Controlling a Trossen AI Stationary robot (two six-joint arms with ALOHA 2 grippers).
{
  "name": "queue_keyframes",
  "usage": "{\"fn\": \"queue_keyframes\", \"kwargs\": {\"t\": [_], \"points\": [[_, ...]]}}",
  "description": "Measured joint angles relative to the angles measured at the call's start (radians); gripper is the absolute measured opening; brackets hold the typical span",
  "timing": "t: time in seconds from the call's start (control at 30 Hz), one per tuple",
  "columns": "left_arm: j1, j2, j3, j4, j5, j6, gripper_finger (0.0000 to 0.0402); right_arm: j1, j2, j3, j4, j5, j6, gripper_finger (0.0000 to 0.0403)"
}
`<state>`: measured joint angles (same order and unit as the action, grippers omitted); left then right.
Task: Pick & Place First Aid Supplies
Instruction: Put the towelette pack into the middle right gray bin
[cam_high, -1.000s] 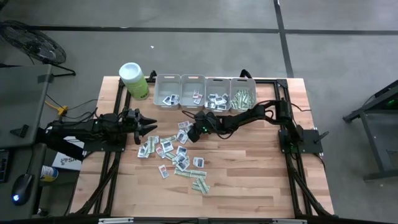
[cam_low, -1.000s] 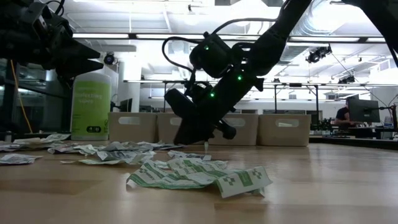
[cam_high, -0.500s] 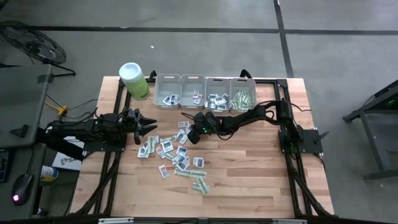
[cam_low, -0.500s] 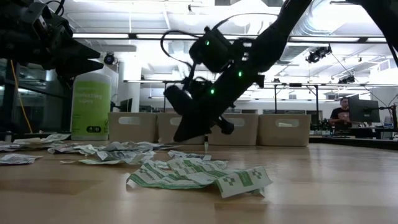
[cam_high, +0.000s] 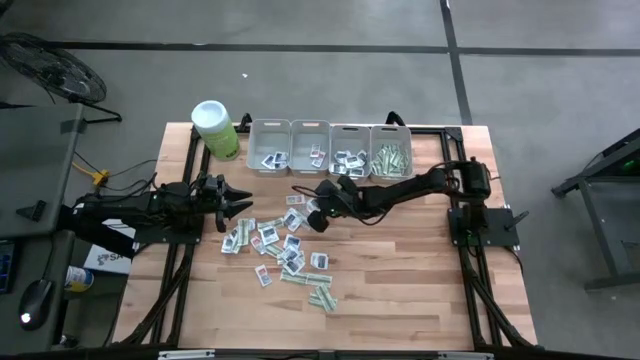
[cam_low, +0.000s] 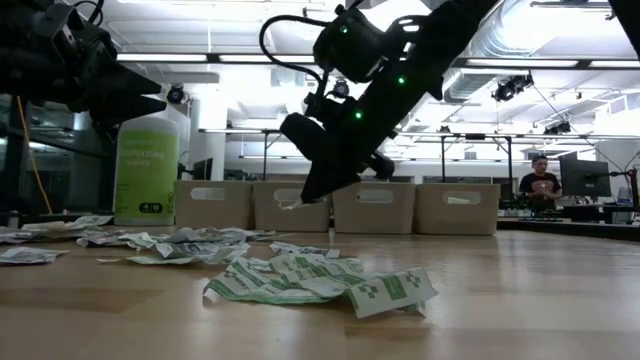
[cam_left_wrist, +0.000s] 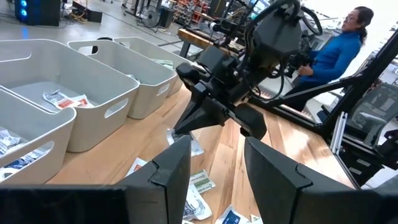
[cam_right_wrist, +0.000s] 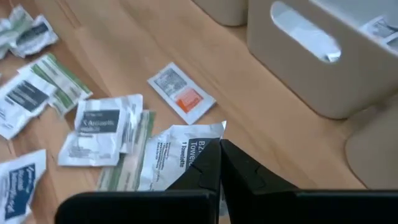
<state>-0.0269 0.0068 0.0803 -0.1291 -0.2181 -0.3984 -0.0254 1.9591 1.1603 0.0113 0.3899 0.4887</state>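
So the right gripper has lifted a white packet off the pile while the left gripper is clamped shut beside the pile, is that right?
Not quite: the left gripper is open, its fingers apart in the left wrist view. The right gripper does hold a white packet above the pile.

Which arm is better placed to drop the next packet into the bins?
The right. Its gripper is shut on a white paper packet, lifted off the table near the grey plastic bins. The left gripper waits open and empty.

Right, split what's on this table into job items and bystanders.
Job:
- loose packets scattered on the table
- white packet pinched in the shut right gripper
- four grey bins, some packets already inside

Bystanders:
- lime-green canister
- left gripper, open, waiting at the pile's edge
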Motion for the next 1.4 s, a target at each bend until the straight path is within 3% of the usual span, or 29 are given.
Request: {"fn": "queue_keyframes", "kwargs": {"t": [0.3,0.6,0.8,1.13,1.4], "points": [[0.0,0.0,0.0,0.0,0.0,0.0,0.015,-0.001,-0.019,0.0,-0.033,0.031,-0.04,0.0],[0.0,0.0,0.0,0.0,0.0,0.0,0.015,-0.012,-0.18,0.0,-0.268,0.281,-0.055,0.0],[0.0,0.0,0.0,0.0,0.0,0.0,0.015,-0.077,-0.255,0.0,-0.441,0.416,-0.019,0.0],[0.0,0.0,0.0,0.0,0.0,0.0,0.015,-0.247,-0.259,-0.064,-0.396,0.374,-0.063,0.0],[0.0,0.0,0.0,0.0,0.0,0.0,0.015,-0.337,-0.259,-0.155,-0.206,0.226,-0.071,0.0]]}}
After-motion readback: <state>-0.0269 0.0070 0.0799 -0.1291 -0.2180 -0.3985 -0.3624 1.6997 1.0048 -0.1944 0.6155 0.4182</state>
